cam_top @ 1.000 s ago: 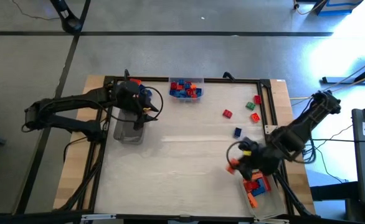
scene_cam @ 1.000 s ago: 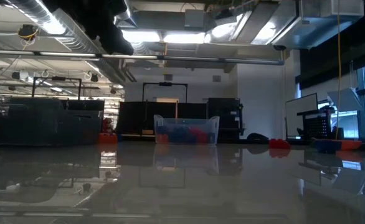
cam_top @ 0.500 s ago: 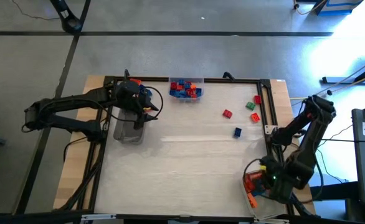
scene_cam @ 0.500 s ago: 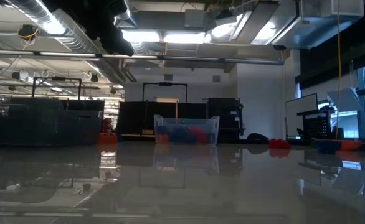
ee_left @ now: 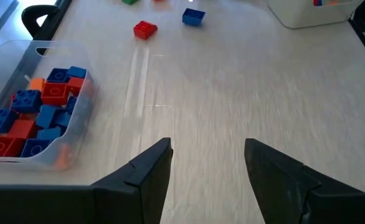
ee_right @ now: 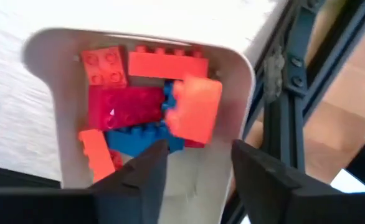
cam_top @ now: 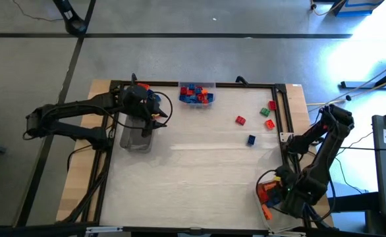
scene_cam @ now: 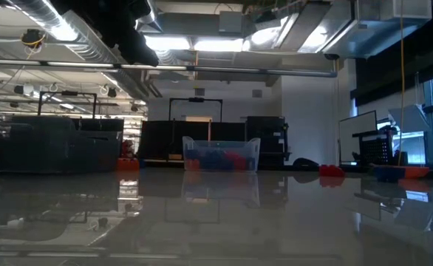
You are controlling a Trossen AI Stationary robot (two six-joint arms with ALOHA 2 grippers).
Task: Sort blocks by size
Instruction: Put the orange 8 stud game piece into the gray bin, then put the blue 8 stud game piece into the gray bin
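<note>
The right gripper has its jaws spread over a near-right tray of blocks, holding nothing. The left gripper, jaws spread, waits far left. More blocks lie on the desk.

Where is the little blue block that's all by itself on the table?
In the high view, the lone blue block sits on the table's right side, just below the red block and up from the right gripper hovering over its tray.
</note>
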